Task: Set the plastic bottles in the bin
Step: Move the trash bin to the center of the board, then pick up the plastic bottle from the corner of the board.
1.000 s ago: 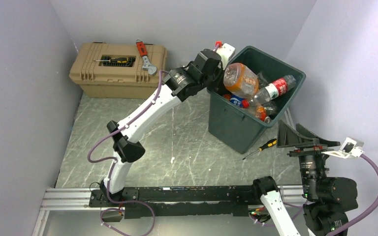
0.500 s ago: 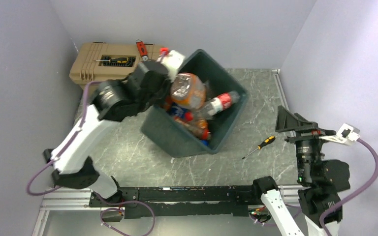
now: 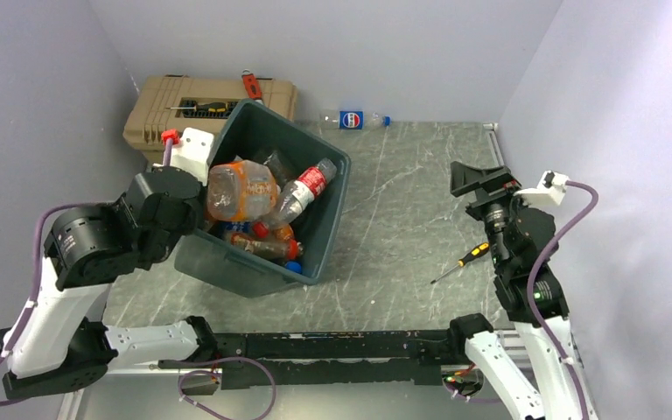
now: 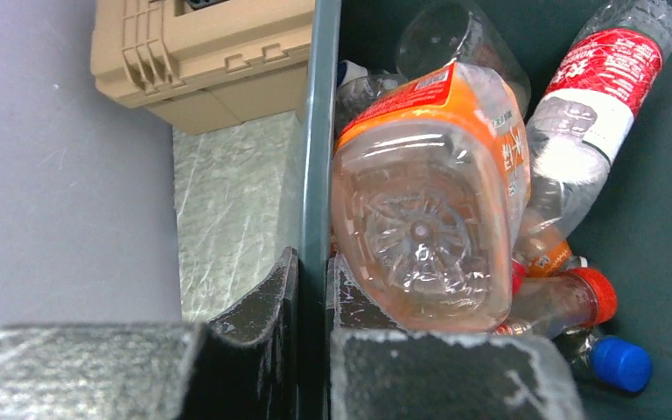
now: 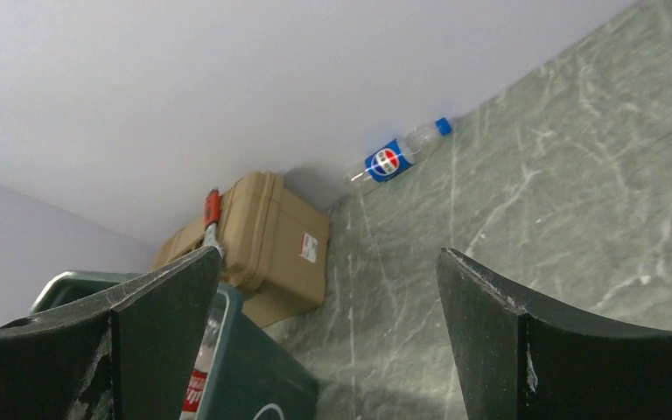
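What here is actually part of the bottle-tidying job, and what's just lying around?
Part of the job: the bin, the bottles in it, the blue-labelled bottle lying outside it.
Just lying about: tan toolbox, red wrench and one screwdriver on it, another screwdriver on the table.

The left arm (image 3: 57, 311) and right arm (image 3: 525, 234) wore white link shells between bulky black joint housings, each trailing a loose purple cable (image 3: 38, 249), carrying a small white camera block (image 3: 194, 150) and ending in black wedge-shaped fingers (image 5: 162, 332) scuffed grey at the edges.
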Robot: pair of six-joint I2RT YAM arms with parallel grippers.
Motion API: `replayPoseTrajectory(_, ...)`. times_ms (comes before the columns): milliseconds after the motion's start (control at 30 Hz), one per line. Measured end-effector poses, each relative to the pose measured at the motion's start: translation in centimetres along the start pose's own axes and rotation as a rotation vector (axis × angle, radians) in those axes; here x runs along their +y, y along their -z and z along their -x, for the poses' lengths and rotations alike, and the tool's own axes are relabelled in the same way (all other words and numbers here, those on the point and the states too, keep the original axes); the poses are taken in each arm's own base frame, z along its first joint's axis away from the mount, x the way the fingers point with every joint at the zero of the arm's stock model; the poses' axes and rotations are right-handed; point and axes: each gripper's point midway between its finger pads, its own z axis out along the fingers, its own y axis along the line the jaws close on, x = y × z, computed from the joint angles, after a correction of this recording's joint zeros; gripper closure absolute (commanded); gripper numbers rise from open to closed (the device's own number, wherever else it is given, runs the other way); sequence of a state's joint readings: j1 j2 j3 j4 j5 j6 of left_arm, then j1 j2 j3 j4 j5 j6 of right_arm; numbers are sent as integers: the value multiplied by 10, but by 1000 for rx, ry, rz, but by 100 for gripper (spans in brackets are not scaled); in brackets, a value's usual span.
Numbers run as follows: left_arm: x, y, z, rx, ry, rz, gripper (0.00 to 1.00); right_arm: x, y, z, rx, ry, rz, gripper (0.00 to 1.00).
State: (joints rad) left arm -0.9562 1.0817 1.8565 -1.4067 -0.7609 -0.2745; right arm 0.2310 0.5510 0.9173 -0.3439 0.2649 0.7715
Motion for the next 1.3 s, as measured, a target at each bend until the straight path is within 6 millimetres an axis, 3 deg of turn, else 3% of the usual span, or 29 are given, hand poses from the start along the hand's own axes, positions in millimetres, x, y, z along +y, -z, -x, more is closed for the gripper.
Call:
replayPoseTrajectory(167, 7, -6, -2, -22, 36, 69, 100, 9, -20, -28, 98, -45, 45, 0)
replayPoseTrajectory(367, 22, -20, -8, -37, 73, 202, 100, 3, -53, -92, 307, -81, 54, 0)
replayPoseTrajectory(500, 46, -34, -30, -8, 132, 317, 100, -11, -69, -124, 390, -80, 20, 0)
replayPoseTrajectory(633, 47, -50, -56, 59, 150, 364, 100, -19, -88, -138, 403, -76, -5, 0)
replayPoseTrajectory(700, 42, -57, -59, 66, 158, 353, 88, -25, -103, -146, 396, -79, -24, 0)
replayPoseTrajectory(767, 34, -61, -53, 48, 188, 316, 66, -35, -119, -157, 391, -82, -50, 0)
replayPoseTrajectory(900, 18, -64, -55, 53, 193, 226, 22, -73, -162, -193, 409, -101, -147, 0)
replayPoseTrajectory(967, 11, -65, -52, 39, 215, 184, 4, -99, -192, -215, 430, -126, -211, 0)
replayPoseTrajectory(1133, 8, -52, -49, -5, 253, 113, 1, -152, -274, -259, 431, -206, -305, 0)
replayPoseTrajectory(1300, 13, -40, -52, -96, 306, 80, 0, -169, -351, -283, 363, -305, -279, 0)
